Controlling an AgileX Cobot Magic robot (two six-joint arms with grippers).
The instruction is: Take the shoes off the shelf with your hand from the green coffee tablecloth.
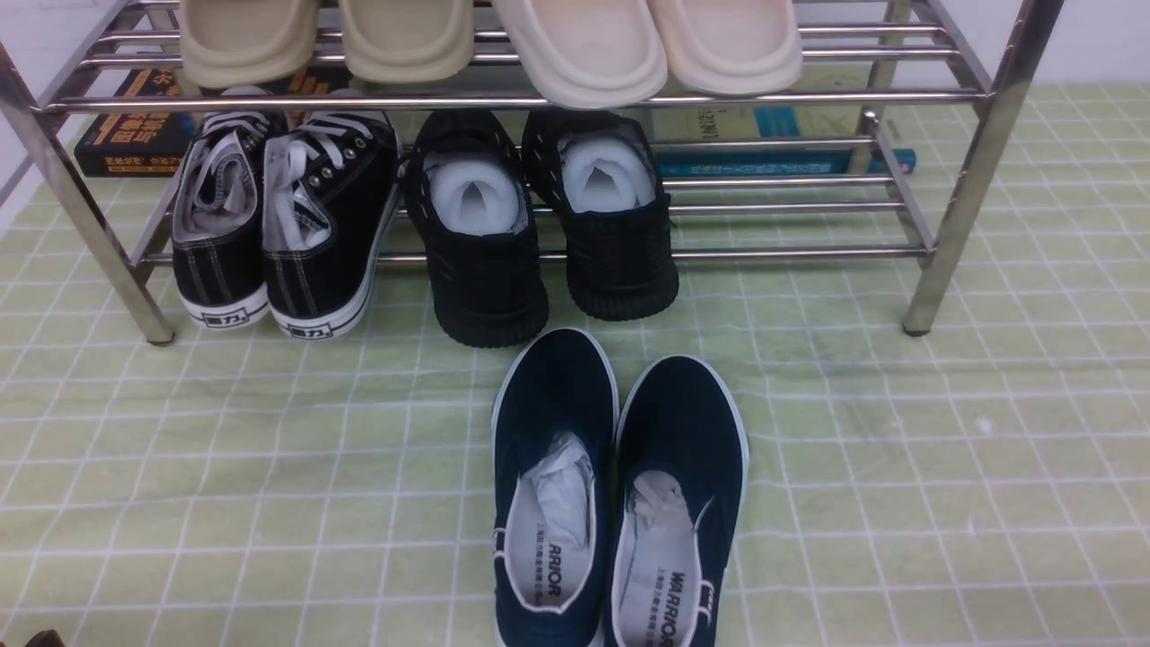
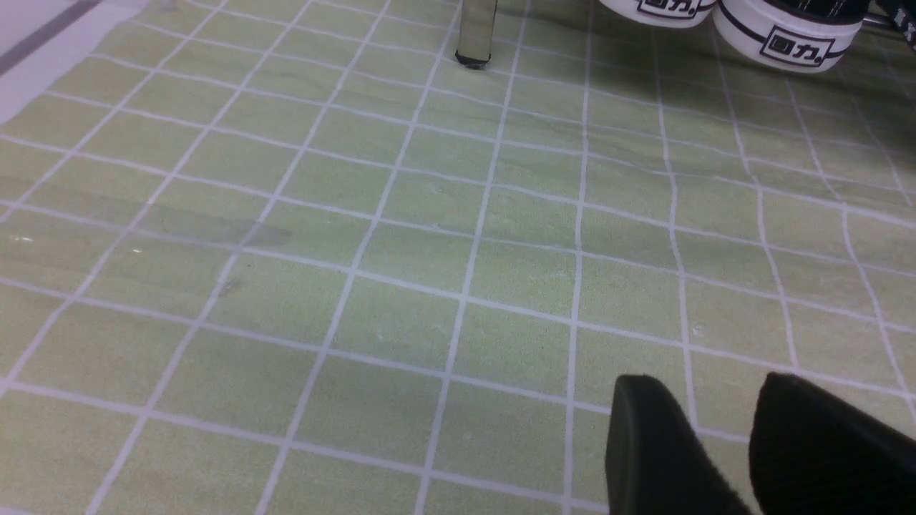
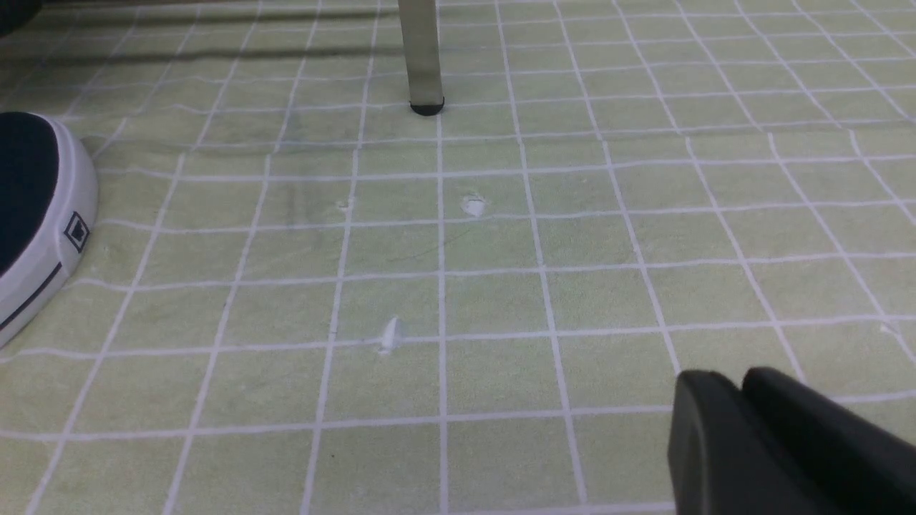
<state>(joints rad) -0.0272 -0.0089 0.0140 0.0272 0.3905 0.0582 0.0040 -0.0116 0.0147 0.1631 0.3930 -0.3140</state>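
The navy-blue slip-on shoes stand side by side on the green tablecloth (image 1: 225, 467), in front of the shelf (image 1: 961, 207), heels toward me: left shoe (image 1: 557, 395), right shoe (image 1: 683, 422), both with paper stuffing. One rounded end of a navy shoe (image 3: 36, 207) shows at the edge of the right wrist view. Only the tip of my left gripper shows in the front view. My left gripper (image 2: 708, 383) is open and empty over bare cloth, near a shelf leg (image 2: 476, 32). My right gripper (image 3: 726, 375) is shut and empty over bare cloth, with a shelf leg (image 3: 422, 57) ahead.
On the lower tier stand black lace-up sneakers (image 1: 278, 216) and all-black knit shoes (image 1: 539, 234). Beige slippers (image 1: 404, 36) and cream slippers (image 1: 647, 45) lie on the upper tier. Books (image 1: 126, 135) lie behind the shelf. The sneakers' heels (image 2: 787, 43) show in the left wrist view.
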